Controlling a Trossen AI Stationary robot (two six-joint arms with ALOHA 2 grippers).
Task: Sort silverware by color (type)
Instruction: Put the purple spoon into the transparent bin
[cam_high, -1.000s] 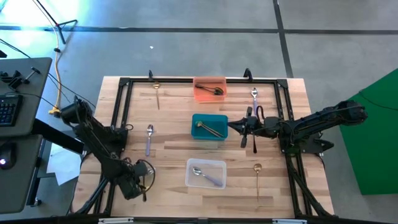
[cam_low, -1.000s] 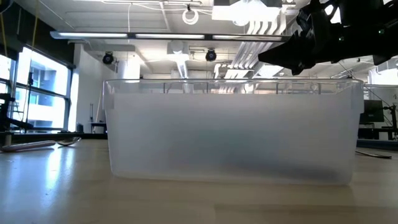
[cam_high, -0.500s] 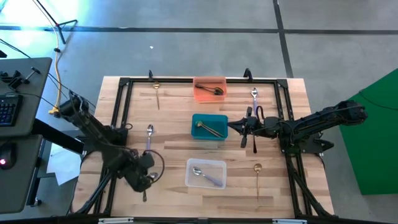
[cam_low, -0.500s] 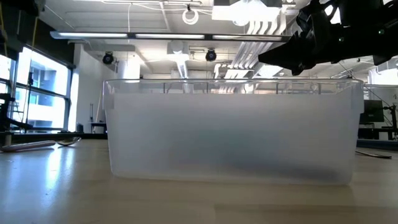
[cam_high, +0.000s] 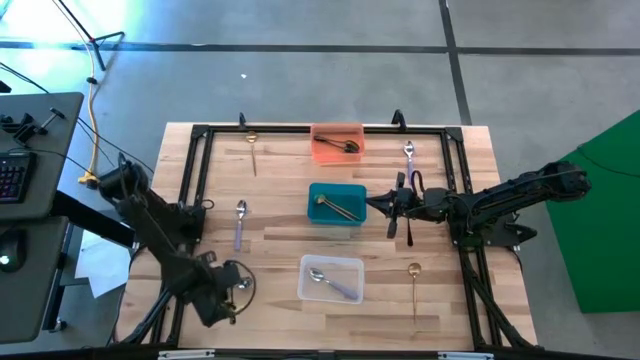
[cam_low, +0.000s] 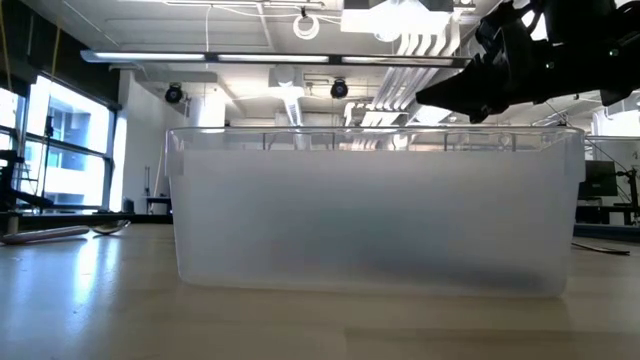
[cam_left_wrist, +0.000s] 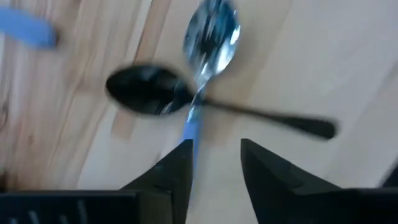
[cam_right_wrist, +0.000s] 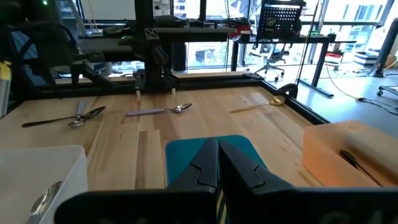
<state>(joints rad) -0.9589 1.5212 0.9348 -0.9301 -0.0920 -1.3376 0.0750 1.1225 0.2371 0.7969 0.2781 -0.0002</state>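
Left gripper (cam_left_wrist: 214, 165): jaws parted, empty, above black spoon (cam_left_wrist: 149, 98) crossed by silver spoon (cam_left_wrist: 210, 34); crossing seen only in both wrist views. Both lay left of clear bin (cam_high: 331, 279), which held silver pieces. Right gripper (cam_high: 382, 203): clenched, empty, just right of teal bin (cam_high: 336, 203), beyond clear bin.

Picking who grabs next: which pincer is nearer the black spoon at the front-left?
Left. The left pincer hovers right over the black spoon; the right pincer sits across the table by the teal bin.
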